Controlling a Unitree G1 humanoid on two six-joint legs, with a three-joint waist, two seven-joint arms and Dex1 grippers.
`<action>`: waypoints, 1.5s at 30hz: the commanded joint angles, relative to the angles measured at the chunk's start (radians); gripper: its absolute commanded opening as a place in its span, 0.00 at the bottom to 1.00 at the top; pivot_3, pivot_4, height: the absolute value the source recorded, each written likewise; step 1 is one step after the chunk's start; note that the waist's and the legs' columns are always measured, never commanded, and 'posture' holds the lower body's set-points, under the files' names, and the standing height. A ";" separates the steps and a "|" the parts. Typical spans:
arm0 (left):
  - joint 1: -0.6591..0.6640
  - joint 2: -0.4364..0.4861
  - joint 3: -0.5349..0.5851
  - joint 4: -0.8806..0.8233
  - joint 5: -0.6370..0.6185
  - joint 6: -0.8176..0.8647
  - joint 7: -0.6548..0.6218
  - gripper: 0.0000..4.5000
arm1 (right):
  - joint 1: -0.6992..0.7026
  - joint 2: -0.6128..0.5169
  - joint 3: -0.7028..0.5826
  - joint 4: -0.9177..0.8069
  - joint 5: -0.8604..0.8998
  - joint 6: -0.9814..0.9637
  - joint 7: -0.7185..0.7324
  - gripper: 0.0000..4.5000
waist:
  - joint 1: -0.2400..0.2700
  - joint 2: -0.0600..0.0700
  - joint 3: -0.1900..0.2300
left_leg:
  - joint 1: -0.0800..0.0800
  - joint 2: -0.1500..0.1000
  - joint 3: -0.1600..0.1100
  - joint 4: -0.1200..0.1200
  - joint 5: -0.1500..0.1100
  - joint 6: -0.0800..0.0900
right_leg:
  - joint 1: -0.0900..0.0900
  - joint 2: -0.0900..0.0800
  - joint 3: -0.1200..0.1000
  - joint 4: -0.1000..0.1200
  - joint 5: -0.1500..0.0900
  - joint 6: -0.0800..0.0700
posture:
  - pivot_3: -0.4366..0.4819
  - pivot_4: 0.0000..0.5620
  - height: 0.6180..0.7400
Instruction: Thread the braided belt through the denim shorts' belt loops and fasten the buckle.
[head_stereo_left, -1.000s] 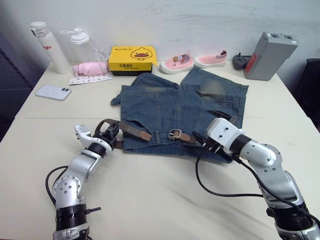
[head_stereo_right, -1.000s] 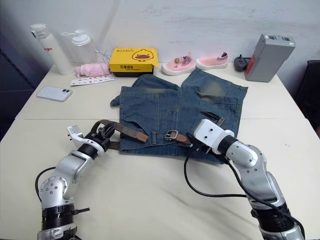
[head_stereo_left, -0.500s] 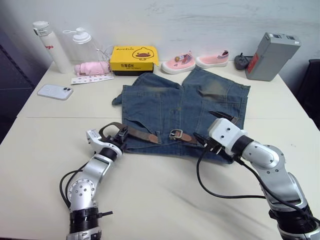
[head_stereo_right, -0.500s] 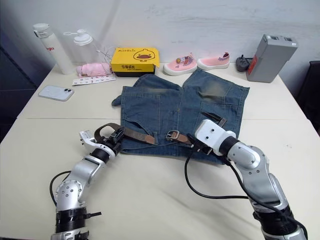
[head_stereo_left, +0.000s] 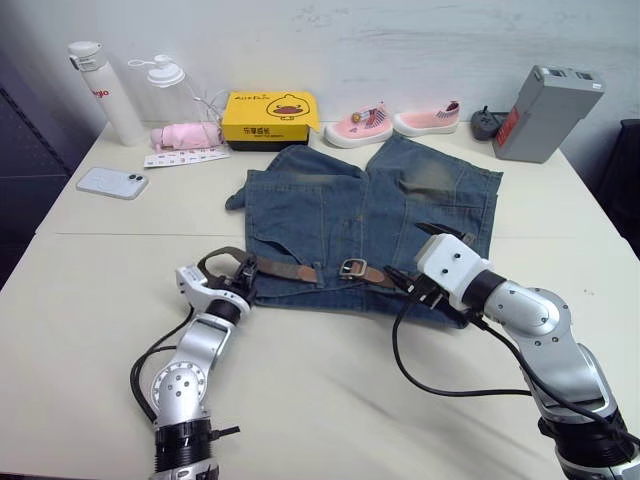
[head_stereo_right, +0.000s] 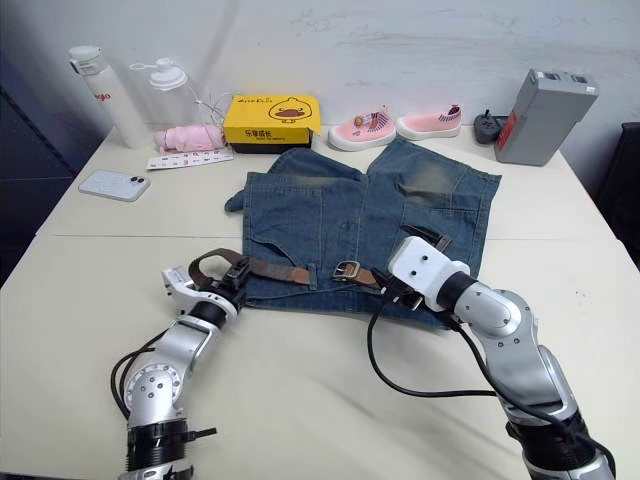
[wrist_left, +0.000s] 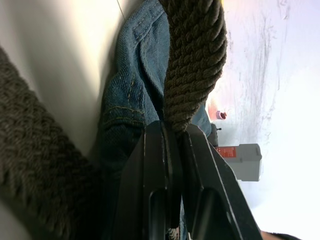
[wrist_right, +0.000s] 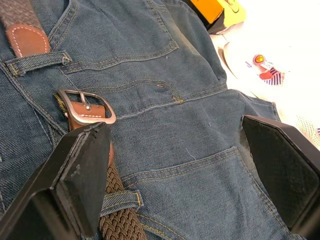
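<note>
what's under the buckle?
The buckle lies on the shorts, with its brown leather tab and the belt running beneath a belt loop. Denim directly under it is covered.

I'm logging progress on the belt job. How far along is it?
Partly done: the braided belt runs under belt loops on the denim shorts. The left gripper pinches the belt's looped part beside the shorts; the right gripper hovers open. The buckle is unfastened.

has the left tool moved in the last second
Yes. The left tool, shut on the braided belt, moved rightward, closer to the denim shorts' waistband corner.
</note>
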 joint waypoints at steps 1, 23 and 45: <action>-0.019 -0.008 -0.015 0.016 0.038 0.008 -0.034 0.00 | -0.013 -0.001 -0.019 -0.054 0.003 0.003 -0.017 0.98 | 0.000 0.000 0.000 | 0.000 0.000 0.000 0.000 0.000 0.000 | 0.000 0.000 0.000 0.000 0.000 0.000 | 0.48 0.27 0.53; -0.310 0.262 -0.257 0.268 0.340 0.321 -0.593 0.00 | 0.000 -0.083 0.017 0.047 -0.029 -0.184 0.028 0.98 | -0.001 0.001 0.000 | -0.001 0.000 0.000 -0.001 0.001 -0.001 | -0.002 0.001 -0.001 0.000 0.000 0.000 | 0.48 0.27 0.53; -0.401 0.213 -0.281 0.421 0.553 0.324 -0.908 0.00 | 0.127 -0.235 0.011 0.080 -0.169 -0.451 0.047 0.98 | 0.003 0.001 0.001 | 0.000 0.000 0.000 -0.001 0.001 -0.001 | 0.000 0.000 -0.001 0.000 0.000 0.000 | 0.48 0.27 0.53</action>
